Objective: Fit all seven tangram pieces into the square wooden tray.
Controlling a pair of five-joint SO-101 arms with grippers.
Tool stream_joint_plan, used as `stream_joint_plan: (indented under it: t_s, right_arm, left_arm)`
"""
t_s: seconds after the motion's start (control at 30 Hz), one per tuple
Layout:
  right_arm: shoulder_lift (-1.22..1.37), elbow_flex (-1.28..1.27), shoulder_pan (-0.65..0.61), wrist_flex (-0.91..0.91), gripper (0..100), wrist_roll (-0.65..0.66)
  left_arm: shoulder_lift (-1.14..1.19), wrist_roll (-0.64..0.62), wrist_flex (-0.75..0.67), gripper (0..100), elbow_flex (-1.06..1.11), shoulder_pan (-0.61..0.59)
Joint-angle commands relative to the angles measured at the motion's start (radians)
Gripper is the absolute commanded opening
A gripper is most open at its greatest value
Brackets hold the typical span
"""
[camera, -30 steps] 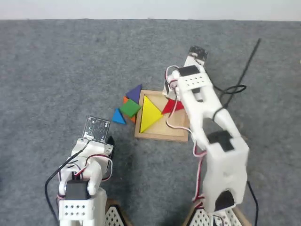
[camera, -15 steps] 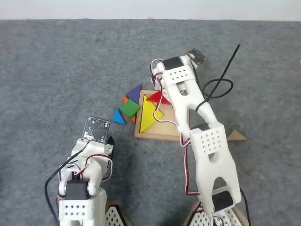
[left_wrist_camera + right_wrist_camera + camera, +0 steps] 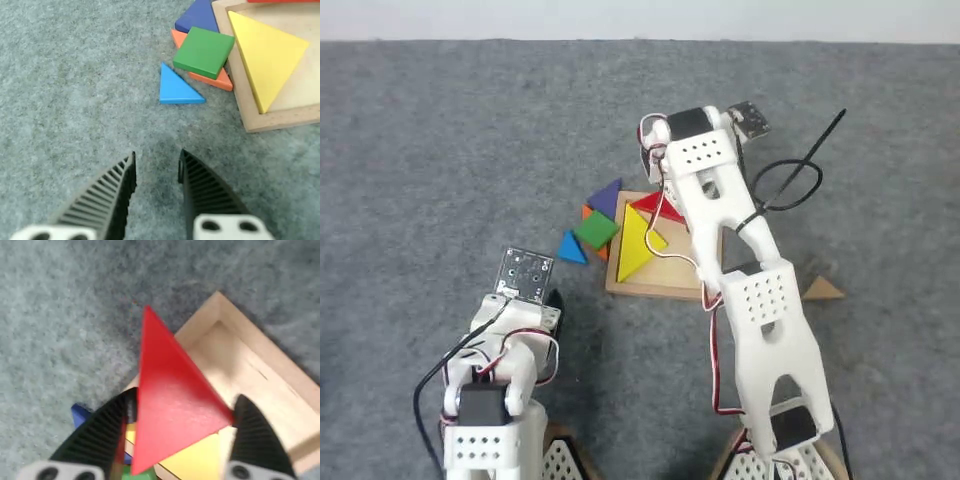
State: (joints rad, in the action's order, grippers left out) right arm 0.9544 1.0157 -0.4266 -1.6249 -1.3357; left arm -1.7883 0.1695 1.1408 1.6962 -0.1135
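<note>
The red triangle [image 3: 170, 405] is held with 1 sharp corner pointing away from the right gripper [image 3: 185, 405]. Its long axis runs from that corner back between the 2 fingers. In the right wrist view this corner lies over the grey carpet, just left of the corner rim of the wooden tray [image 3: 260, 340]. In the high view the red triangle [image 3: 655, 207] is at the far side of the tray [image 3: 650, 285].

The right arm is stretched forward over the tray, and its gripper grips the red piece at its long edge and the opposite square corner. The left arm is folded back near its base. The left gripper [image 3: 157, 160] hangs above the grey carpet [image 3: 75, 75], its jaws a narrow gap apart with nothing between them.

The red piece is flat, smooth and of 1 plain colour. The yellow triangle [image 3: 638, 240] lies flat in the tray, its long edge along the left wall and its square corner pointing to the tray's middle. Just beside the tray, on the left, the green square [image 3: 204, 51] rests on the orange piece [image 3: 210, 80]. The dark blue piece [image 3: 200, 17] is behind them, and the light blue triangle [image 3: 176, 87] lies alone on the carpet. A tan triangle [image 3: 822, 290] lies on the carpet at the right of the right arm.
</note>
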Motion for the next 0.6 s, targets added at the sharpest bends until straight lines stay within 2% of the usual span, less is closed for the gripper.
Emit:
stream_joint_plan:
  t_s: [0.0,0.2,0.33,0.43,0.5,0.57]
  right_arm:
    - [-0.028,0.058,-0.015,-0.028,37.6,-0.087]
    - [-0.028,0.058,-0.05,0.012,37.6,-0.103]
    - [-0.048,0.063,-0.015,0.012,37.6,-0.089]
    - [-0.079,0.071,0.024,-0.024,35.4,0.044]
    - [-0.105,0.084,0.039,-0.076,28.0,0.152]
    - [-0.13,0.107,0.042,-0.131,16.5,0.276]
  left_arm:
    - [-0.017,-0.009,0.003,14,-0.012,-0.006]
    - [-0.017,-0.009,0.003,14,-0.012,-0.006]
    - [-0.017,-0.009,0.003,14,-0.012,-0.006]
    - [-0.017,-0.009,0.003,14,-0.012,-0.006]
    - [-0.017,-0.009,0.003,14,-0.012,-0.006]
    - [-0.017,-0.009,0.003,14,-0.012,-0.006]
